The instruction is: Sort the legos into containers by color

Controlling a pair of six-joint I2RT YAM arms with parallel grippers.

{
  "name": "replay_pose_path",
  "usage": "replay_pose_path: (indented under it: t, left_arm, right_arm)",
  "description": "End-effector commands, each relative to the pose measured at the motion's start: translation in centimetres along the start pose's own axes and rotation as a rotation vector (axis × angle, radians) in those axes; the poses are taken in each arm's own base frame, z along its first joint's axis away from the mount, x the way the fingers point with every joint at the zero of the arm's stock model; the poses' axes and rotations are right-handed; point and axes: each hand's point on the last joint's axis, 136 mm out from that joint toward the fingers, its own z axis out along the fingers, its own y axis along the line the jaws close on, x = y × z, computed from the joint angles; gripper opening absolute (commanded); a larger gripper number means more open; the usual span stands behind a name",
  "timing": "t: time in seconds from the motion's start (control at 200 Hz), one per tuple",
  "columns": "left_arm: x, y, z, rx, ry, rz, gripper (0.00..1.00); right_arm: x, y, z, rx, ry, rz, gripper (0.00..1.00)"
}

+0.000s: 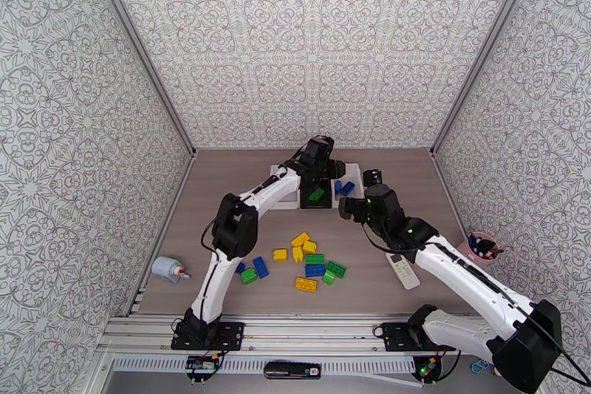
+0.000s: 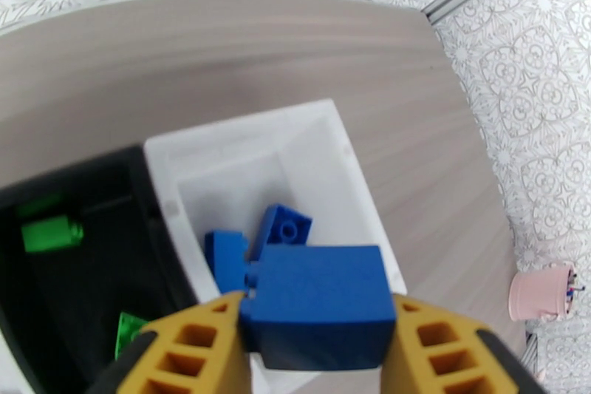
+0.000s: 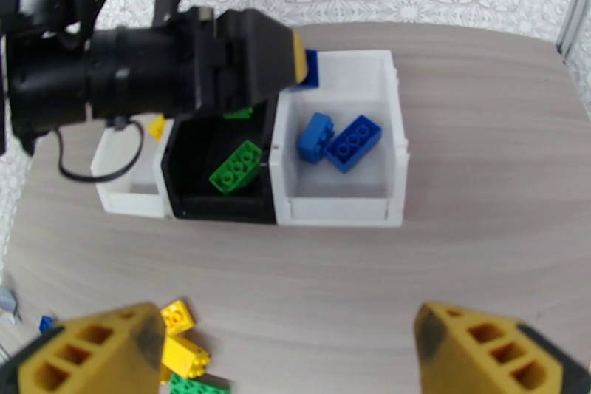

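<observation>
My left gripper is squeezing a blue brick and holds it over the left edge of the white bin, where two other blue bricks lie. My right gripper hangs wide open with nothing in it, near the loose legos. I think that if I let go here, the brick could hit the thin rim and hop into the black bin touching it, in with the green bricks. That is because the bricks are hard, smooth plastic with little round bumps, and the bins have straight, slick walls.
</observation>
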Motion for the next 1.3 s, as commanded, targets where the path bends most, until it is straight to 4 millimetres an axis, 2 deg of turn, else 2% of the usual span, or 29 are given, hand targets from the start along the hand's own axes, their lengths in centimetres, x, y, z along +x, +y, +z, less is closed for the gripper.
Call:
replay_pose_path:
  t: [0.0, 0.14, 0.255, 0.34, 0.445, 0.46, 0.525, 0.54, 0.58, 0.72, 0.995, 1.155, 1.295]
  left_arm:
    - [-0.3, 0.1, 0.7, -0.006, 0.018, -0.006, 0.4]
    - [-0.2, 0.4, 1.3, -0.014, 0.019, -0.008, 0.45]
    - [-0.5, 0.2, 0.7, -0.013, 0.018, 0.012, 0.57]
    - [-0.9, -0.2, -0.3, 0.018, 0.002, 0.043, 0.67]
    - [-1.7, -0.5, -2.3, 0.032, -0.04, 0.063, 0.73]
    - [-1.0, 0.1, -2.4, 0.022, -0.026, 0.061, 0.74]
    - [-0.7, 0.5, -3.5, 0.018, -0.033, 0.073, 0.79]
    - [-1.2, 0.1, -4.5, 0.025, -0.049, 0.082, 0.8]
    - [-1.2, 0.2, -5.6, 0.025, -0.06, 0.095, 0.83]
    - [-0.4, 0.6, -9.2, 0.016, -0.073, 0.151, 0.93]
    - [1.3, 1.2, -17.4, 0.019, -0.17, 0.267, 0.94]
    - [3.7, 0.5, -21.6, 0.055, -0.19, 0.375, 0.97]
    - [6.5, 0.8, -24.6, 0.037, -0.217, 0.504, 1.0]
  right_arm:
    - [0.5, -0.9, -0.2, 0.029, 0.01, 0.01, 0.92]
    - [0.4, -0.7, -0.2, 0.019, 0.013, 0.012, 0.92]
    - [0.8, -0.6, 0.0, 0.021, 0.042, 0.01, 0.92]
    - [1.3, -0.4, 0.4, 0.021, 0.082, 0.012, 0.92]
    - [1.9, 0.1, 0.8, -0.002, 0.114, 0.012, 0.92]
    - [2.0, 0.1, 0.9, -0.004, 0.118, 0.011, 0.92]
    - [2.4, 0.3, 1.1, -0.013, 0.136, -0.001, 0.92]
    - [2.5, 0.3, 1.1, -0.014, 0.142, -0.004, 0.92]
    - [2.9, 0.5, 1.2, -0.02, 0.159, -0.015, 0.92]
    - [5.1, 1.2, 1.9, -0.042, 0.242, -0.085, 0.92]
    - [11.2, 3.8, 2.5, -0.097, 0.456, -0.222, 0.94]
    - [15.9, 4.3, 1.8, -0.096, 0.591, -0.274, 0.94]
    - [18.7, 4.5, 1.6, -0.097, 0.671, -0.307, 0.92]
